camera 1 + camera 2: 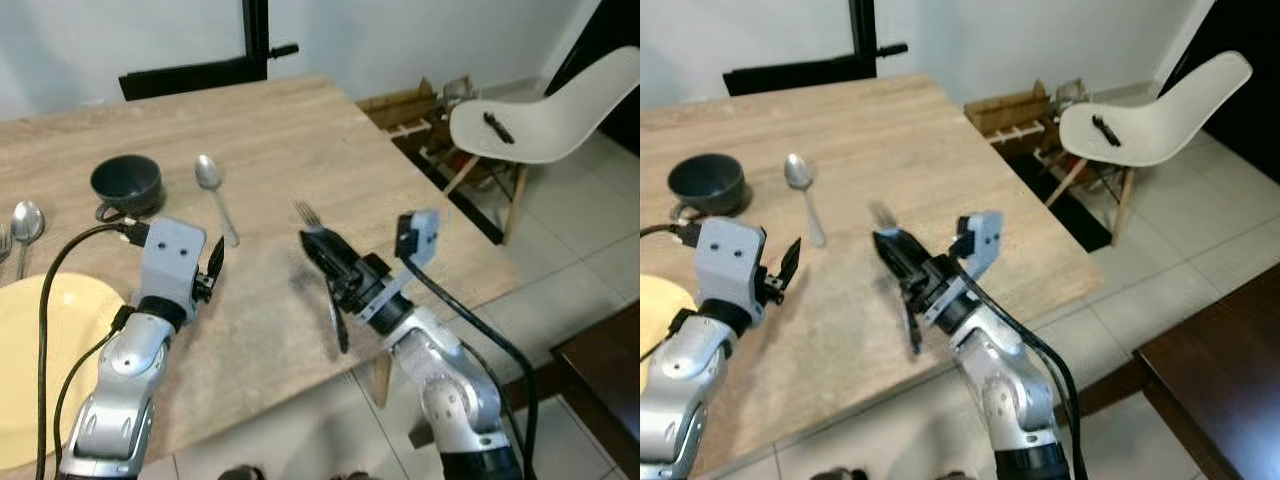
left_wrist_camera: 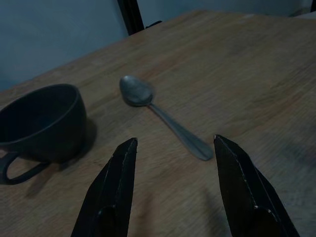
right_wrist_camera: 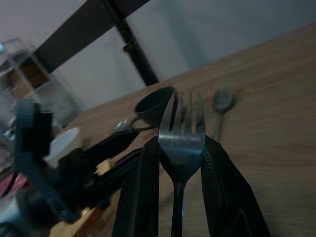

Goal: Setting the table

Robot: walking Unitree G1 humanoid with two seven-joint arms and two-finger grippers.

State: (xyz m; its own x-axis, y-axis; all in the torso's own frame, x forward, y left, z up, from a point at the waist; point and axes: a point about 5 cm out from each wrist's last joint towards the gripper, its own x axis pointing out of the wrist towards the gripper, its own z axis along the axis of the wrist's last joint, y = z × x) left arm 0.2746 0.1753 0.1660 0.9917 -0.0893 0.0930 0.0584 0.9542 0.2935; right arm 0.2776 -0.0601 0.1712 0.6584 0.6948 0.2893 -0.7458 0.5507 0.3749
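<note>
1. Above the wooden table point(image 1: 300, 130), toward its near right edge, we are holding our right gripper point(image 1: 318, 245) with its two black fingers pinched on a metal fork point(image 3: 181, 143).
2. We are gripping the fork by its neck, so the tines are sticking out past the fingertips and pointing away from us across the table, while the handle is hanging down behind the gripper, over the tabletop.
3. We are holding our left gripper point(image 2: 173, 153) just over the tabletop on our left, its fingers spread apart and gripping nothing.
4. We are aiming those parted fingers at a metal spoon point(image 1: 215, 195) lying flat on the wood, its bowl pointing away from us and the end of its handle lying just ahead of the fingertips.
5. Left of the spoon, a dark cup point(image 1: 127, 185) is standing upright, near it but not touching, its handle turned toward us.
6. At the far left edge of the table, a second spoon point(image 1: 24, 228) is lying just beyond a pale yellow plate point(image 1: 40, 340), which is sitting at the near left corner beside our left arm.
7. Beyond the table's right side, a white chair point(image 1: 545, 120) is standing on the tiled floor point(image 1: 590, 250), with a small dark object on its seat that we cannot identify.
8. Behind the table's far edge, a black chair back point(image 1: 195, 75) is showing against the wall.
</note>
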